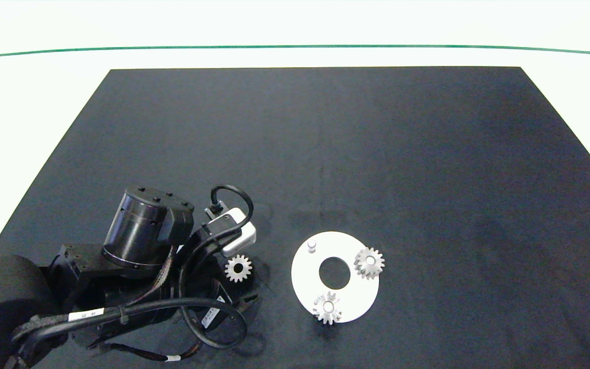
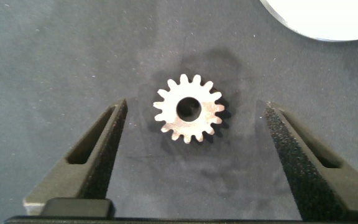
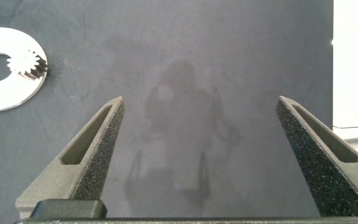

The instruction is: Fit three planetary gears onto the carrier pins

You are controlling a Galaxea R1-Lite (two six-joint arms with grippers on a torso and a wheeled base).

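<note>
Here, loose gear (image 2: 189,109) flat, bore up, between left gripper (image 2: 194,115) fingers

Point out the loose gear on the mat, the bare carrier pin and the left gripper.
loose gear (image 2: 189,109): left wrist view, centre bore rim.
bare carrier pin (image 1: 311,245): head view, rounded top.
left gripper (image 2: 194,127): left wrist view, between its open fingertips.

The counter (image 1: 325,143) is covered by a dark matte mat, with pale surface showing beyond the mat edges. Two items lie directly on it. A flat white ring-shaped disc (image 1: 302,277) rests toward the near edge (large centre hole, mat visible through it). One loose planetary gear (image 1: 238,268) lies flat just beside the disc, apart from it.
</note>
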